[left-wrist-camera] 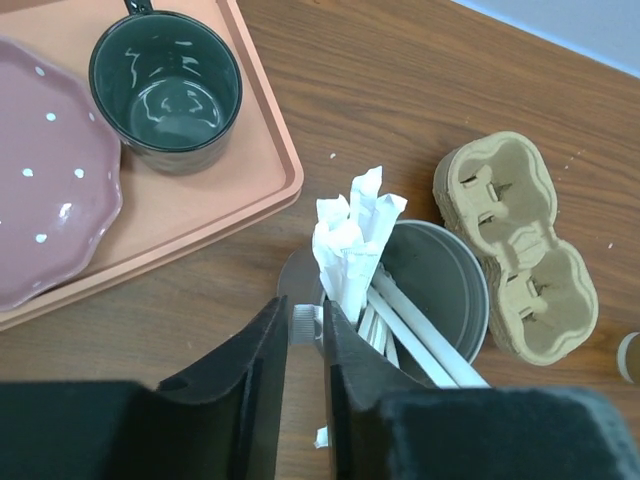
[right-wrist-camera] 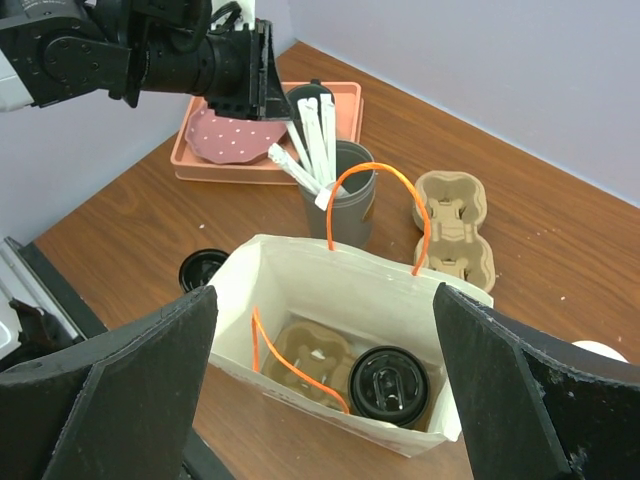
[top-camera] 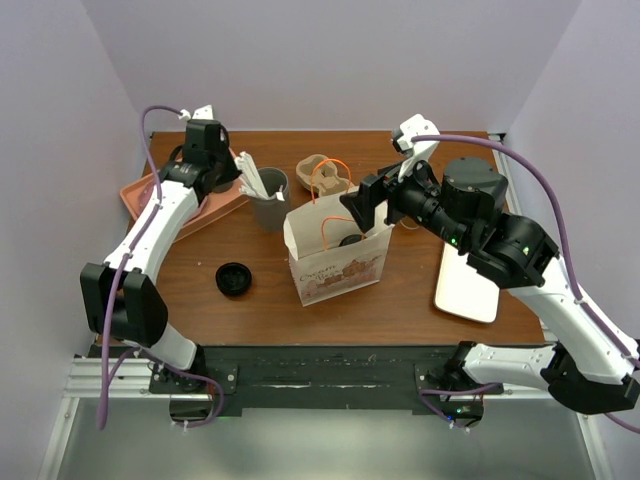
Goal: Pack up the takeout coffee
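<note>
Coffee (right-wrist-camera: pixel 390 385) in bag (right-wrist-camera: pixel 330 290), lidded, directly below right tool (right-wrist-camera: pixel 325 300), spread wide, empty; left tool (left-wrist-camera: pixel 305 330) pinches utensil (left-wrist-camera: pixel 350 240).

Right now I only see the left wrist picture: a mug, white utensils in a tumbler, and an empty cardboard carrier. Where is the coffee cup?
Observer: The takeout coffee is inside the paper bag, black-lidded and seated in one hole of a second carrier. The right wrist view looks straight down into the bag.
Operator: Is that carrier's other hole filled too?
Observer: No, the other hole is empty.
Operator: And what is the other arm doing?
Observer: The right gripper hangs open above the bag's mouth, holding nothing.
</note>
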You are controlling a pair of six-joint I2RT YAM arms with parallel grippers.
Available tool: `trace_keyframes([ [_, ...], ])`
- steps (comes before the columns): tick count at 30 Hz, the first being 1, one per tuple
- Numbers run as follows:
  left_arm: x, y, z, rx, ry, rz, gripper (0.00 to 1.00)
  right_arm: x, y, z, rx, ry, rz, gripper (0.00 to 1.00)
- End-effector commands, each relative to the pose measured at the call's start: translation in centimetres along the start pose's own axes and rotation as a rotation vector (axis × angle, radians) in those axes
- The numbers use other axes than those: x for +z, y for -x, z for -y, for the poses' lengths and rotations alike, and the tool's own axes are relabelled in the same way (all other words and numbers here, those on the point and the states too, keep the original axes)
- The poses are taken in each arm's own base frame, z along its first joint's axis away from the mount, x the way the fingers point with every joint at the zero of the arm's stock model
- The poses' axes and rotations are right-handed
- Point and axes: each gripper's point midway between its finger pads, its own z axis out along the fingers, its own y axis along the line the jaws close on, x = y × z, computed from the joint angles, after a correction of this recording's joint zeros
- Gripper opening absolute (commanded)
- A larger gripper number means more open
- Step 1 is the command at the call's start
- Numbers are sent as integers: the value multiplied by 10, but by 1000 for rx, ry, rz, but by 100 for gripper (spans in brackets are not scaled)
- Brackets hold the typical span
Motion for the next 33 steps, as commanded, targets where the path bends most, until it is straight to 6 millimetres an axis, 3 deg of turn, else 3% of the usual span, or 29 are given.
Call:
trace_keyframes([
  [1,4,23,5,2,-16,61,13,-4,15,3,-7,-13,48,93],
  [2,2,29,6,3,-12,71,3,-4,15,3,-8,-14,46,94],
  [3,-2,32,7,4,-16,79,0,-5,17,3,-8,-13,52,94],
  [7,-19,47,9,13,-19,101,0,-6,18,3,-16,-13,58,94],
  [10,-47,62,12,18,-20,104,0,-6,19,3,-20,-11,64,94],
  [15,-116,99,3,44,21,177,0,-9,20,0,-2,8,73,94],
  [19,-174,127,-5,113,24,300,0,-22,24,10,87,-55,88,94],
  [20,-199,140,6,125,-48,359,0,-26,23,10,126,-57,97,94],
  [22,-222,149,22,169,-145,400,0,-29,21,9,131,-47,109,93],
  [23,-246,152,45,197,-285,415,0,-30,20,10,145,-52,106,93],
  [24,-257,151,54,205,-346,410,0,-31,20,10,161,-59,97,93],
  [26,-290,142,83,233,-544,388,0,-35,17,18,165,-100,75,93],
  [29,-328,123,110,275,-778,352,0,-38,8,26,167,-148,38,93],
  [33,-360,98,131,247,-1010,271,0,-49,6,31,211,-180,22,93],
])
